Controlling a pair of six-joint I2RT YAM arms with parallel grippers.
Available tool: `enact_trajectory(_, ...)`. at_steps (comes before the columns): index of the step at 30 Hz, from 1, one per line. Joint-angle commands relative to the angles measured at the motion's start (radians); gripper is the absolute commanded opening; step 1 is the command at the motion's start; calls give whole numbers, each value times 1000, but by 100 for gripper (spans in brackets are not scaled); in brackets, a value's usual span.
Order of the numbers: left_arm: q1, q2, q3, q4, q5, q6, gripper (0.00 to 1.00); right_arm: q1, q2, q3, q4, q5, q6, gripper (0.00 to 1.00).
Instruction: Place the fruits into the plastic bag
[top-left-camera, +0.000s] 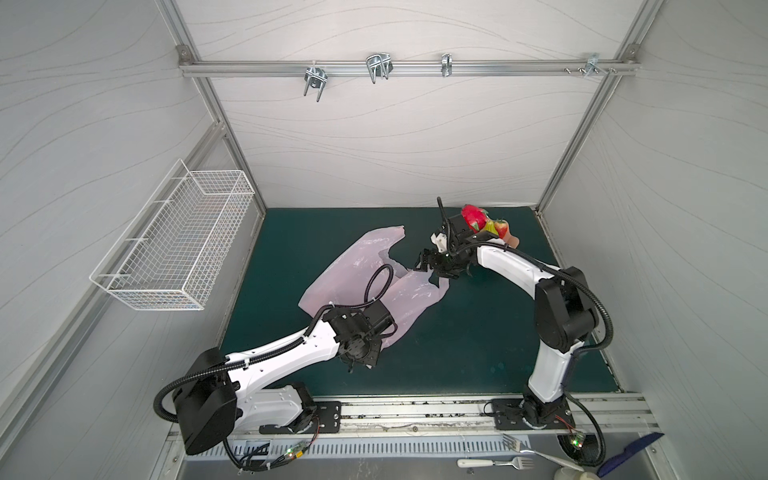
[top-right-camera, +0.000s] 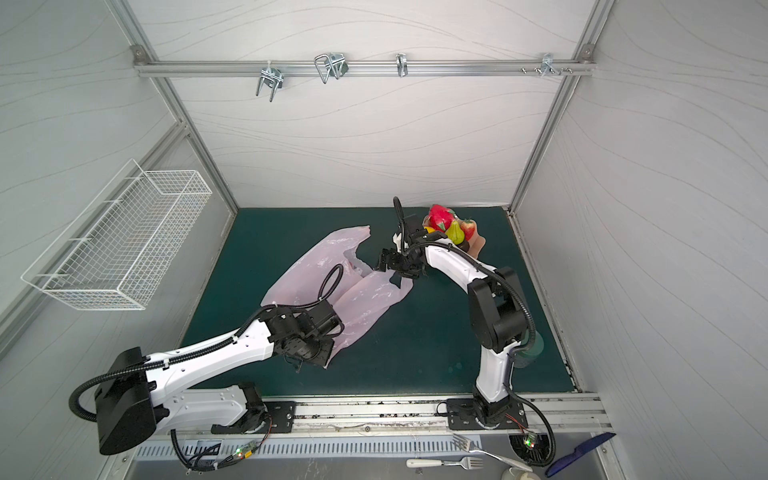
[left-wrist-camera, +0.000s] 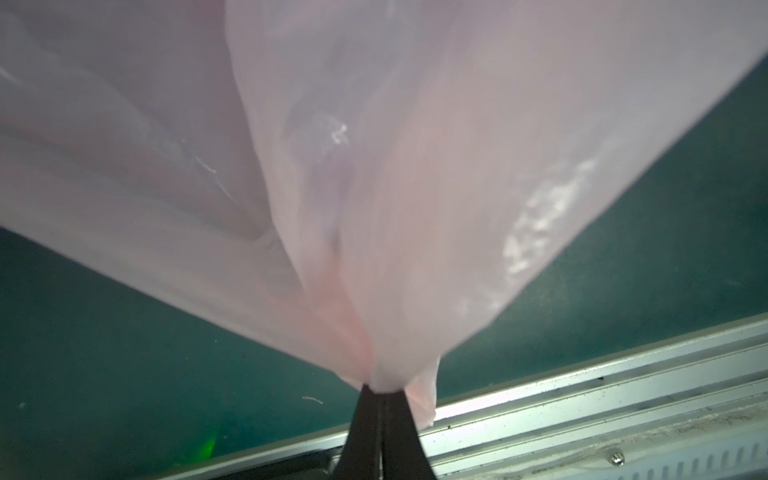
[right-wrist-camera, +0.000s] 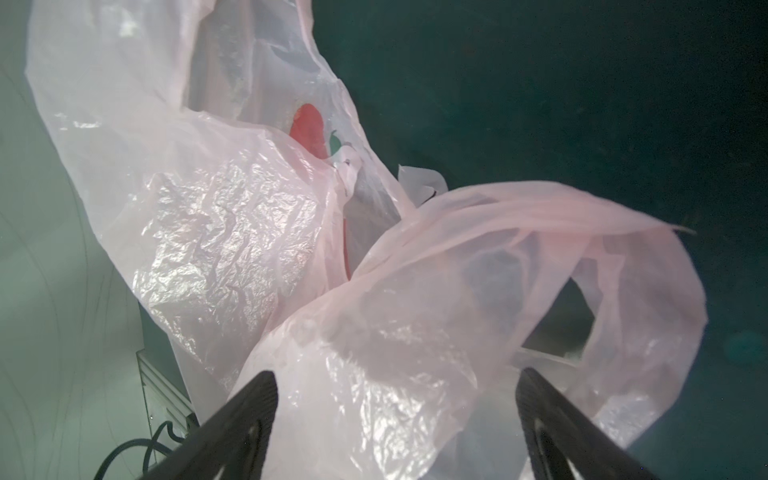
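Two grips: left gripper (left-wrist-camera: 380, 390) pinches the near edge of the bag (top-left-camera: 357, 262); right gripper (right-wrist-camera: 397, 374) is spread wide about a handle. Fruits (top-left-camera: 476, 218) sit heaped on a plate (top-left-camera: 514, 242) at the rear right of the mat (top-left-camera: 457, 340).

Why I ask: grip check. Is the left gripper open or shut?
Shut on the plastic bag: the left gripper has its jaws together, pinching gathered pink film.
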Motion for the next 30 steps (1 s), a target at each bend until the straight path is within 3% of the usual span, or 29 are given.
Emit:
enact_trajectory(1, -6, -18, 8, -20, -43, -33, 0, 3, -5, -30, -18, 46, 51, 88)
enact_trajectory(4, -6, -22, 7, -21, -57, -37, 0, 0, -1, -62, 26, 67, 98, 75)
enact_trajectory(6, -6, -21, 11, -40, -94, -51, 0, -5, -5, -97, 73, 62, 139, 53)
enact_trajectory(7, -4, -15, 18, -65, -136, -71, 0, -6, -18, -125, 108, 69, 162, 38)
enact_trajectory(11, 53, -5, 52, -96, -173, -93, 0, -9, -125, -271, 227, 116, 265, 3)
enact_trajectory(16, 204, -36, 69, -134, -217, -85, 0, -9, -269, -393, 245, 132, 331, 0)
enact_trajectory(21, 352, -13, 121, -125, -218, 6, 0, 6, -431, -546, 288, 121, 469, 0)
enact_trajectory(30, 622, 142, 184, -9, -190, 142, 0, 155, -623, -725, 373, 178, 768, 0)
